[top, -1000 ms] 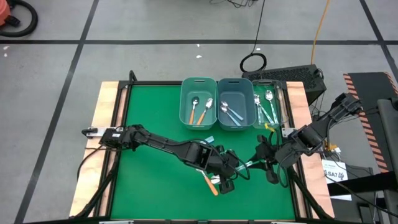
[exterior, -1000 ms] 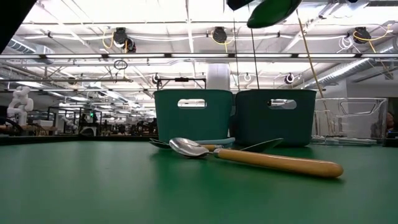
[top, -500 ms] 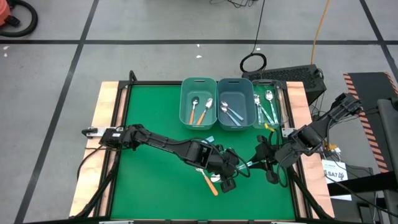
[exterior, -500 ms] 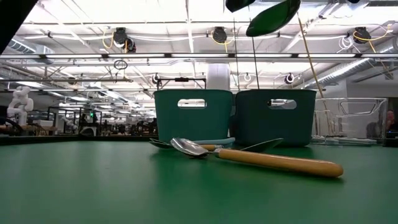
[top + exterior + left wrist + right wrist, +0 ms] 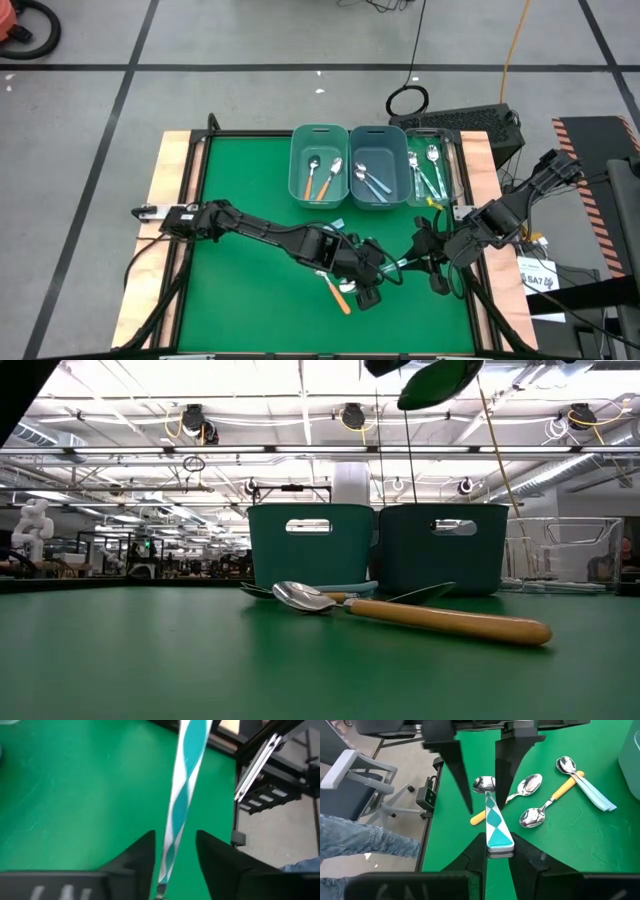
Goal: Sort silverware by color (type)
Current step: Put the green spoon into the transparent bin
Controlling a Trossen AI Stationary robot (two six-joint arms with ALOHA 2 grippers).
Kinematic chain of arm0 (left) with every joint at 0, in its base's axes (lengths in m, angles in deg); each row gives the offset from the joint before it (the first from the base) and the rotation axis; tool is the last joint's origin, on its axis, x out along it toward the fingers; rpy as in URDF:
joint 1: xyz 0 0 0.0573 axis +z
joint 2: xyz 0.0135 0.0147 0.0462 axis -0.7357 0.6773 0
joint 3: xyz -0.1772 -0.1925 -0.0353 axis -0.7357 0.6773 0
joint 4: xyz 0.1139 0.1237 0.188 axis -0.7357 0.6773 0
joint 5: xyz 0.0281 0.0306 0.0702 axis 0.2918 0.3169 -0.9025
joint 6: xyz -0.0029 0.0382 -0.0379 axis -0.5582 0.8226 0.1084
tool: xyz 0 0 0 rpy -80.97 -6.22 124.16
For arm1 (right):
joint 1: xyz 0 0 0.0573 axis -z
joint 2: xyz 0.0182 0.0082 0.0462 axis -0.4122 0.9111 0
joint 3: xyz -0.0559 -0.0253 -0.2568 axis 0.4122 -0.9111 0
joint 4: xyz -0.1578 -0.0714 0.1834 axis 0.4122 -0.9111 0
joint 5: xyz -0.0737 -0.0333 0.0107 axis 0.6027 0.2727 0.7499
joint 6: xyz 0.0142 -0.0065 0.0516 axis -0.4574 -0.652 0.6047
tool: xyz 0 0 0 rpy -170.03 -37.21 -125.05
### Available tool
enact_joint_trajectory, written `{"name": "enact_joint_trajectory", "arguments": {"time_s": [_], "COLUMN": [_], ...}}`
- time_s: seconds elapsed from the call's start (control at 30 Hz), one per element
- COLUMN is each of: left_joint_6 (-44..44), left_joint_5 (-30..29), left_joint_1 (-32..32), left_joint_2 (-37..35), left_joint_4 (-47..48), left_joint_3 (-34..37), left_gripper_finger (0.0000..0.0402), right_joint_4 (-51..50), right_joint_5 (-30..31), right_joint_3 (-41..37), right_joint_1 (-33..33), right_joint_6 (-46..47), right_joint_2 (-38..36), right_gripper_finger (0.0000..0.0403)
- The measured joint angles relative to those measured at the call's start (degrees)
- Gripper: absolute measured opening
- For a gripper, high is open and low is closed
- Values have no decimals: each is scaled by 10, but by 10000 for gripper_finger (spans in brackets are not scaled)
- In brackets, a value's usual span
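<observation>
Right hand clenched on teal-white spoon handle; left hand fingers parted around it, seemingly not gripping. Orange spoon lies on counter.

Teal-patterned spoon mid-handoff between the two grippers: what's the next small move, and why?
Probably draw the left gripper back. Its fingers stand apart from the teal-patterned spoon, while the right gripper clamps the handle end. The right arm could then carry it toward the far-right bin holding the matching spoons.
</observation>
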Motion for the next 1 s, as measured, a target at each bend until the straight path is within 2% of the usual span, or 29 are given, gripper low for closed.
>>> {"name": "enact_joint_trajectory", "arguments": {"time_s": [0.1,0.2,0.43,0.63,0.77,1.0], "left_joint_6": [0,-25,-45,16,19,-12], "left_joint_5": [-12,-29,-17,-26,-43,-57], "left_joint_1": [0,0,1,-3,-1,12], "left_joint_2": [0,-1,-3,-3,-3,-41], "left_joint_4": [-17,-16,-11,-20,-11,22], "left_joint_3": [0,0,0,0,0,0], "left_gripper_finger": [191,212,216,222,233,234], "right_joint_4": [0,0,-3,-14,-30,-131], "right_joint_5": [-2,-17,-42,-45,-45,-26], "right_joint_3": [0,0,0,0,0,54], "right_joint_1": [0,0,0,0,0,0], "right_joint_6": [0,0,23,40,74,116], "right_joint_2": [0,0,-16,-42,-62,-69], "right_gripper_finger": [49,49,49,49,49,49]}}
